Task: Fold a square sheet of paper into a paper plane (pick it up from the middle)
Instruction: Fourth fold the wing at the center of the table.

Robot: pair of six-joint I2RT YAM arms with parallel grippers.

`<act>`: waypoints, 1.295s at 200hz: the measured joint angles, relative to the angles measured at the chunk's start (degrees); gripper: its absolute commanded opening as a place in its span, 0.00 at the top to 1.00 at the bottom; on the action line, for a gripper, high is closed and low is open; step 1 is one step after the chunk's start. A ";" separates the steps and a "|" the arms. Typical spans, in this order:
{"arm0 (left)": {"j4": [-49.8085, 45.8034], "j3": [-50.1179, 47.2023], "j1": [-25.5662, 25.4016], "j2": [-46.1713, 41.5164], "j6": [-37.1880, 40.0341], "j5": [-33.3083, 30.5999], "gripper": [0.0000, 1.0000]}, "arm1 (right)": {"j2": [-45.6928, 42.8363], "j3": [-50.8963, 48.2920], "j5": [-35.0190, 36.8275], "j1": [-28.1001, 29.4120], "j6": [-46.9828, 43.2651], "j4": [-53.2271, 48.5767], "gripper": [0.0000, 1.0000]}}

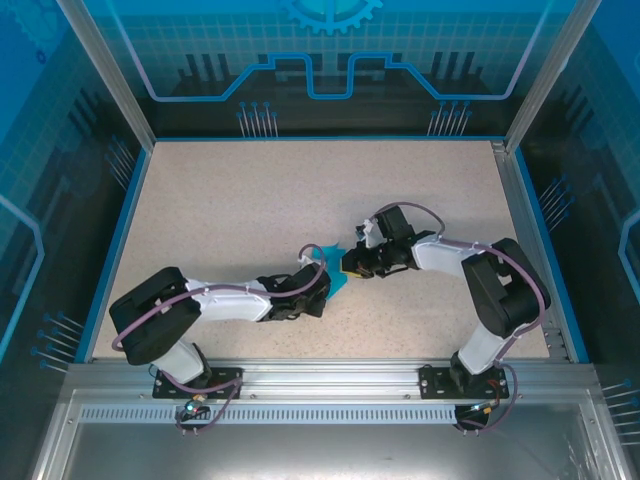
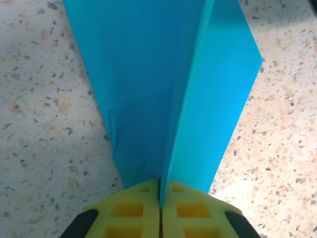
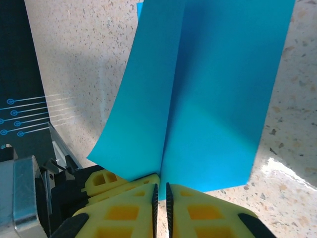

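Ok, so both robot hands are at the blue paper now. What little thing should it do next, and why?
Probably the right end effector should squeeze fully shut on the fold. The left end effector is already pinched tight on the crease of the folded paper, but a thin gap shows in the right one, so its hold looks unsure.

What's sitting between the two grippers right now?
The folded teal paper spans the gap between left gripper and right gripper, seen in the top view.
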 measured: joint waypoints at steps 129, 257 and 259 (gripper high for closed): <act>8.81 -5.60 10.10 -2.29 2.89 19.74 0.90 | -0.68 -1.68 2.49 0.76 0.26 3.10 0.81; 11.89 -6.67 14.99 -0.63 4.46 31.69 0.72 | 0.42 -1.36 0.85 5.18 0.79 5.55 0.70; 11.87 -6.67 14.99 -0.66 4.35 31.71 0.71 | 0.44 -1.36 0.74 5.20 0.76 5.70 0.70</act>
